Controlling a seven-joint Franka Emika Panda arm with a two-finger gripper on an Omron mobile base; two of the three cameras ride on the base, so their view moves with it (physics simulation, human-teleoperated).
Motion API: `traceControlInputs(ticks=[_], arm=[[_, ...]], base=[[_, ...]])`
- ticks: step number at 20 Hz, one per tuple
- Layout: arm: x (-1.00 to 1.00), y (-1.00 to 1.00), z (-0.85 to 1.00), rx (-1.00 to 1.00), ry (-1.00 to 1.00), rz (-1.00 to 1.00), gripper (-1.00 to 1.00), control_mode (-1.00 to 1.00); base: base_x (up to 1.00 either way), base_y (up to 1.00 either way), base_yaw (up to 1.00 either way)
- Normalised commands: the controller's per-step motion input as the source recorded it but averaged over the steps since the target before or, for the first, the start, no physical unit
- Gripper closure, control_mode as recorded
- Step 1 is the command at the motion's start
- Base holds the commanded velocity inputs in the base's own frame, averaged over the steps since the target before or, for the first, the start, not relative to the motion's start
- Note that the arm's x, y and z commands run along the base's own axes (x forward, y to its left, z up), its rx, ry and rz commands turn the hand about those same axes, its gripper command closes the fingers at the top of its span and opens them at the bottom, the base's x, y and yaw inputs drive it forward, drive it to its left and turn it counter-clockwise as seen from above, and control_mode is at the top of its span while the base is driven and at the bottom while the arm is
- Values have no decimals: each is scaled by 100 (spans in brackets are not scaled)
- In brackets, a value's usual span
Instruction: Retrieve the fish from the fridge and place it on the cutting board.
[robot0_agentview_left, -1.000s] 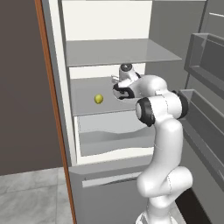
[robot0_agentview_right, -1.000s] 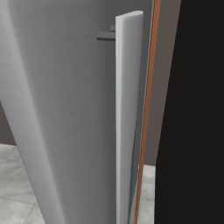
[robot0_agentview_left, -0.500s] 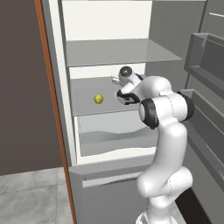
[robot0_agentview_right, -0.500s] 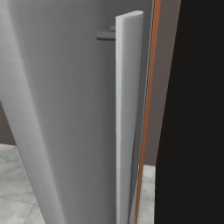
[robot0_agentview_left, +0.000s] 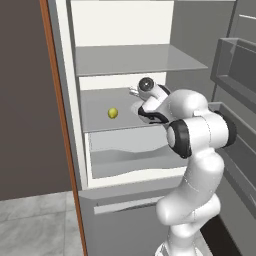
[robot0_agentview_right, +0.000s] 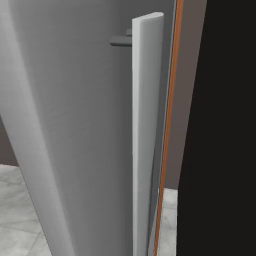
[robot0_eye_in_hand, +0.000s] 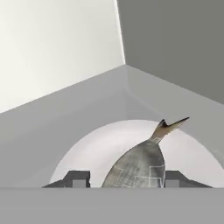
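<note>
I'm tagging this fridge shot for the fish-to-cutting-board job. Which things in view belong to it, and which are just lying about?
Belongs to the job:
- fish, lying on the plate between the claw's fingertips
- fridge, standing open

Just lying about:
- white plate under the fish
- small yellow-green fruit on the same shelf
- pale drawer below

A: How is the fish (robot0_eye_in_hand: 140, 168) being rendered?

B: A silvery-grey skin with a fine, scale-like pattern is being shown, dull rather than shiny; the tail is being given a brownish, matt tone. The plate (robot0_eye_in_hand: 98, 153) beneath is being shown as smooth, matt white.

A: And the fridge (robot0_agentview_left: 122, 60)?

B: Its inner walls are being presented as smooth white plastic, the shelves (robot0_agentview_left: 135, 59) as grey, glass-like sheets with a soft sheen. The door handle (robot0_agentview_right: 145, 130) is being shown as pale grey metal, satin-finished. The fruit (robot0_agentview_left: 113, 113) is being given a smooth yellow-green skin.
</note>
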Motion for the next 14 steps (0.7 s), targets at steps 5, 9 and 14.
traceControlInputs(ticks=[5, 9, 14], arm=[[-70, 6, 42, -4, -1, 0, 100, -100], [-64, 12, 65, 0, 1, 0, 100, -100], [-75, 25, 33, 0, 2, -1, 100, -100]], base=[[0, 0, 0], [0, 0, 0], [0, 0, 0]])
